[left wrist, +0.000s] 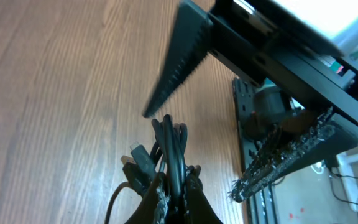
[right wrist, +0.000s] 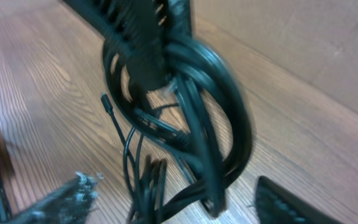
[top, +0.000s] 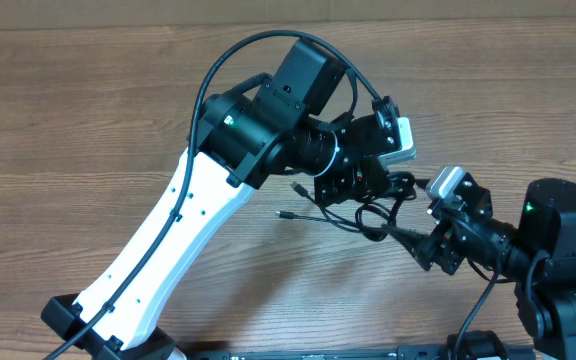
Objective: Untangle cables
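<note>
Jaws on the left gripper [left wrist: 174,190] are pressed together on the thin black flexible cables [right wrist: 204,124]. I see the cords pinched between its two fingers at the bottom of the left wrist view. Jaws on the right gripper [right wrist: 174,182] stand spread wide and grip nothing. I note one serrated finger [right wrist: 64,199] on either side of the bundle, and as far as I can tell neither touches it.

Position of the cables: they are bunched in several loops at the left gripper's closed fingers, in the gap between the two grippers. The right gripper's open fingers point at the bundle from the right-edge side. In the right wrist view the loops drape round the left fingers and drop into the space between the right fingers. That view is blurred, so I cannot count separate cords.

Above the light brown wooden bench [top: 88,100] the bundle hangs nearer the right edge than the left, roughly midway between the far and near edges. Two loose ends trail from it toward the left edge. One ends in a small plug tip [top: 283,213], and a second plug tip [top: 296,187] lies near it, closer to the far edge. A chunkier black plug [left wrist: 138,158] shows just beside the left fingers.
</note>
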